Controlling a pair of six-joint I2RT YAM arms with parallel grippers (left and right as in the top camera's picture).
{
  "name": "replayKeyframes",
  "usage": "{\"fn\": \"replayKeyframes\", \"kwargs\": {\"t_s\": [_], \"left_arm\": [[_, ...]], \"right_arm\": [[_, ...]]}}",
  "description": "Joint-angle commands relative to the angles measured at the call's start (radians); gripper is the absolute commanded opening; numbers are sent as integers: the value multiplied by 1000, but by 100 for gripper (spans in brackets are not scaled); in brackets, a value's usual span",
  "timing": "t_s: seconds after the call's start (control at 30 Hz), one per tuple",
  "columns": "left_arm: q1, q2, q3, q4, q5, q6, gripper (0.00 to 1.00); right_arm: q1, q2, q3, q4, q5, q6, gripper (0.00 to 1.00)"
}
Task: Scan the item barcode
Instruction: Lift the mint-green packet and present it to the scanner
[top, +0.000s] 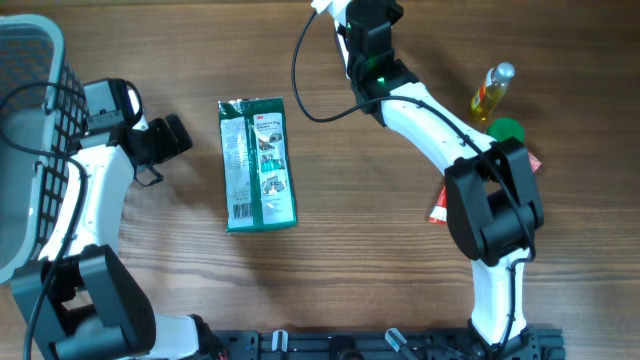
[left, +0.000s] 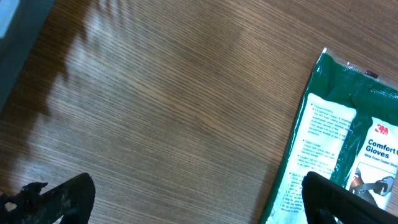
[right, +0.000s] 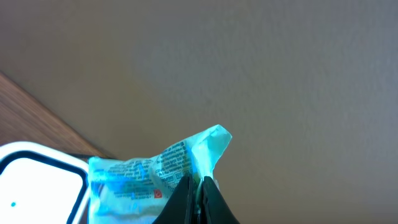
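My right gripper (right: 198, 183) is shut on the crimped edge of a pale blue packet (right: 149, 174) with small print on it, held up off the table. A white rounded device with a dark rim (right: 37, 186) sits just left of the packet. In the overhead view the right gripper (top: 350, 15) is at the table's far edge, and the packet is hidden there. My left gripper (left: 199, 202) stands open over bare wood, its right finger (left: 339, 199) over the edge of a green glove package (left: 348, 137). That package (top: 258, 165) lies flat, right of the left gripper (top: 180, 135).
A grey basket (top: 25, 120) stands at the left edge. A yellow bottle (top: 492, 92), a green round object (top: 506, 130) and a red packet (top: 440, 205) lie at the right, by the right arm's elbow.
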Motion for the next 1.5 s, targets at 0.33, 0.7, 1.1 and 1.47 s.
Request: {"fn": "replayKeyframes", "kwargs": {"t_s": [0.33,0.7,1.1,1.47], "left_arm": [[4,3,-1,0,8,12,100],[4,3,-1,0,8,12,100],[4,3,-1,0,8,12,100],[4,3,-1,0,8,12,100]], "right_arm": [[45,93,19,-164,-79,14,4],[64,-33,19,-354,-127,221,4],[-90,-290,-121,-962,-590,896,100],[-148,-4,-212,-537,-457,980,100]]}}
